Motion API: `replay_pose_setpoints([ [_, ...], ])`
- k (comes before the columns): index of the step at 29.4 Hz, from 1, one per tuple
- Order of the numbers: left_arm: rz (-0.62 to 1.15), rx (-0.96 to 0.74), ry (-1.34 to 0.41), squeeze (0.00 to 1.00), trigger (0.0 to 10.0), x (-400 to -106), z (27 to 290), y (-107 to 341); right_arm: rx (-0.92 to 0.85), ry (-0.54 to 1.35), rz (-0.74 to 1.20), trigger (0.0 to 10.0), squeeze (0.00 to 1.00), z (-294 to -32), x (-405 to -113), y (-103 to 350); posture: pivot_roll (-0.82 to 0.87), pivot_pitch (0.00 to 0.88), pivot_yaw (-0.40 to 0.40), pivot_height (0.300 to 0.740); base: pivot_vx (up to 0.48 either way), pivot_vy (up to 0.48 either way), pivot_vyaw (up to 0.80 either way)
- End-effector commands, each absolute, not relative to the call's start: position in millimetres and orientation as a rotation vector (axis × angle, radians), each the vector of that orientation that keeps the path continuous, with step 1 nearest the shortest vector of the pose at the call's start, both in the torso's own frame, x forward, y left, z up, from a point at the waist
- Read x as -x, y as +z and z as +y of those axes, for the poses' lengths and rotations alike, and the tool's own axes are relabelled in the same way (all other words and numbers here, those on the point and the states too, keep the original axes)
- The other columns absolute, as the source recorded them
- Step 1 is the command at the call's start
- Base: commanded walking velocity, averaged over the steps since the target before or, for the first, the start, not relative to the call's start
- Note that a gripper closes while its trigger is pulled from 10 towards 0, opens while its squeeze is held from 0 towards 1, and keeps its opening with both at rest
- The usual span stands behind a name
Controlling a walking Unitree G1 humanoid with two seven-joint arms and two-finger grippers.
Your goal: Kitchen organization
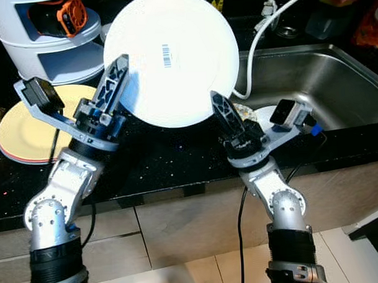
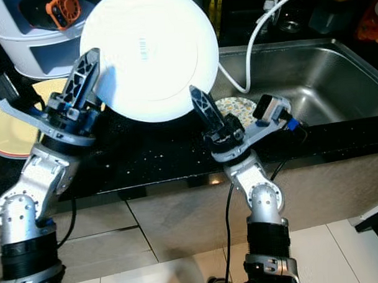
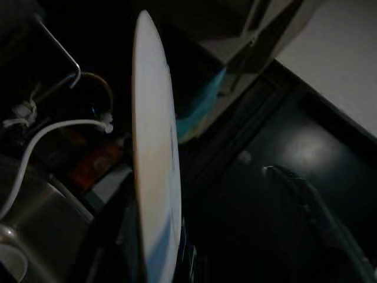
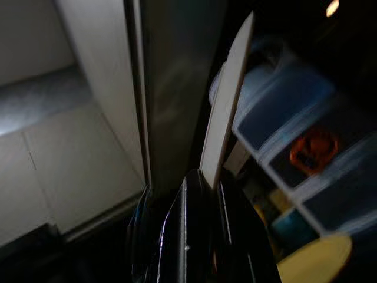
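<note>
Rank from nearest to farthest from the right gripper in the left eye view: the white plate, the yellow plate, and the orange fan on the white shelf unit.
1. White plate: its lower right rim is at the right gripper.
2. Yellow plate: flat on the counter, far left.
3. Orange fan: up in the white shelf unit, back left corner.

Head views bright and sharp. White plate (image 1: 171,58) nearly overexposed; glare on sink (image 1: 324,87) steel; black surface (image 1: 165,158) shows speckle highlights. Both wrist views very dark, soft-focused, plate edge blurred.
</note>
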State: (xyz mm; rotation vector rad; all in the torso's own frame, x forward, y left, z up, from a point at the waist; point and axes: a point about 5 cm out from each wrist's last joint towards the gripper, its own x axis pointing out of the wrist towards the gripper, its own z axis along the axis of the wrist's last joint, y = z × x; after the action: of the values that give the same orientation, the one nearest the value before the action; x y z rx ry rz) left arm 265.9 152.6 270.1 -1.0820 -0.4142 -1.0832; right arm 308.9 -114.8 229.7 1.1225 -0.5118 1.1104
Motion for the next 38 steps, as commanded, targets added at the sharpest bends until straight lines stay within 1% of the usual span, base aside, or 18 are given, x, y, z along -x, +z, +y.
replay_pose_setpoints([
  [1, -0.436, 1.013, -1.153, 1.0, 10.0, -256.6, 151.2, 275.6, -1.139, 0.986, -0.542, 0.0, 0.0, -130.2, -314.4, 226.5, 0.08, 0.073, -0.028, 0.74, 0.0, 0.0, 0.0],
  [4, -0.432, 0.972, -1.154, 1.0, 10.0, -255.6, 152.1, 275.6, -1.128, 0.946, -0.557, 0.0, 0.0, -136.0, -318.2, 229.3, 0.08, 0.075, -0.029, 0.74, 0.0, 0.0, 0.0],
  [7, -0.445, 0.847, -1.107, 1.0, 10.0, -256.1, 157.3, 283.8, -1.001, 0.74, -0.616, 0.0, 0.0, -179.6, -332.1, 243.9, 0.09, 0.079, -0.044, 0.74, 0.0, 0.0, 0.0],
  [9, -0.445, 0.847, -1.107, 1.0, 10.0, -256.1, 157.3, 283.8, -1.001, 0.74, -0.616, 0.0, 0.0, -179.6, -332.1, 243.9, 0.09, 0.079, -0.044, 0.74, 0.0, 0.0, 0.0],
  [10, -0.453, 0.825, -1.103, 1.0, 10.0, -255.5, 158.2, 286.7, -0.972, 0.7, -0.631, 0.0, 0.0, -190.8, -333.2, 247.9, 0.09, 0.079, -0.044, 0.74, 0.0, 0.0, 0.0],
  [11, -0.46, 0.726, -1.082, 1.0, 10.0, -255.0, 159.2, 290.9, -0.877, 0.581, -0.64, 2.8, 0.0, -218.4, -336.1, 257.0, 0.08, 0.086, -0.051, 0.74, 0.0, 0.0, 0.0],
  [12, -0.46, 0.726, -1.082, 1.0, 10.0, -255.0, 159.2, 290.9, -0.877, 0.581, -0.64, 2.8, 0.0, -218.4, -336.1, 257.0, 0.08, 0.086, -0.051, 0.74, 0.0, 0.0, 0.0],
  [13, -0.467, 0.677, -1.064, 1.0, 10.0, -255.6, 159.5, 292.8, -0.835, 0.534, -0.625, 4.6, 0.0, -229.0, -337.3, 260.0, 0.08, 0.088, -0.053, 0.74, 0.0, 0.0, 0.0],
  [14, -0.476, 0.64, -1.046, 0.84, 10.0, -256.3, 159.8, 294.7, -0.794, 0.491, -0.609, 10.0, 0.0, -236.3, -338.6, 261.6, 0.08, 0.088, -0.053, 0.74, 0.0, 0.0, -0.79],
  [15, -0.476, 0.64, -1.046, 0.84, 10.0, -256.3, 159.8, 294.7, -0.794, 0.491, -0.609, 10.0, 0.0, -236.3, -338.6, 261.6, 0.08, 0.088, -0.053, 0.74, 0.0, 0.0, -0.79],
  [16, -0.491, 0.588, -1.021, 0.0, 10.0, -257.2, 158.9, 298.8, -0.727, 0.424, -0.557, 10.0, 0.0, -242.4, -341.5, 260.4, 0.07, 0.096, -0.056, 0.74, 0.0, 0.0, -0.79],
  [23, -0.507, 0.527, -1.0, 0.0, 10.0, -256.6, 153.9, 304.6, -0.618, 0.368, -0.453, 10.0, 0.0, -235.3, -348.3, 249.4, 0.07, 0.111, -0.059, 0.74, 0.0, 0.0, -0.8],
  [24, -0.502, 0.467, -0.978, 0.0, 10.0, -256.6, 148.8, 305.4, -0.514, 0.383, -0.4, 10.0, 0.0, -222.1, -353.5, 245.7, 0.08, 0.12, -0.06, 0.74, 0.0, 0.0, 0.0],
  [28, -0.509, 0.41, -0.957, 0.0, 10.0, -255.4, 143.3, 308.4, -0.403, 0.398, -0.37, 10.0, 0.0, -210.0, -358.8, 248.0, 0.08, 0.136, -0.064, 0.74, 0.0, 0.0, 0.0],
  [32, -0.521, 0.259, -0.887, 0.0, 10.0, -256.9, 137.7, 314.4, -0.156, 0.448, -0.308, 10.0, 0.0, -185.9, -370.7, 256.9, 0.07, 0.167, -0.072, 0.74, 0.0, 0.0, 0.0],
  [33, -0.521, 0.259, -0.887, 0.0, 10.0, -256.9, 137.7, 314.4, -0.156, 0.448, -0.308, 10.0, 0.0, -185.9, -370.7, 256.9, 0.07, 0.167, -0.072, 0.74, 0.0, 0.0, 0.0],
  [36, -0.516, 0.133, -0.83, 0.0, 10.0, -256.5, 133.8, 316.0, 0.015, 0.467, -0.26, 10.0, 0.0, -166.4, -384.2, 268.5, 0.07, 0.198, -0.086, 0.74, 0.0, 0.0, 0.0],
  [38, -0.513, 0.092, -0.814, 0.0, 10.0, -256.0, 133.0, 315.9, 0.081, 0.459, -0.243, 10.0, 0.0, -162.3, -388.5, 271.0, 0.07, 0.202, -0.088, 0.74, 0.0, 0.0, 0.0],
])
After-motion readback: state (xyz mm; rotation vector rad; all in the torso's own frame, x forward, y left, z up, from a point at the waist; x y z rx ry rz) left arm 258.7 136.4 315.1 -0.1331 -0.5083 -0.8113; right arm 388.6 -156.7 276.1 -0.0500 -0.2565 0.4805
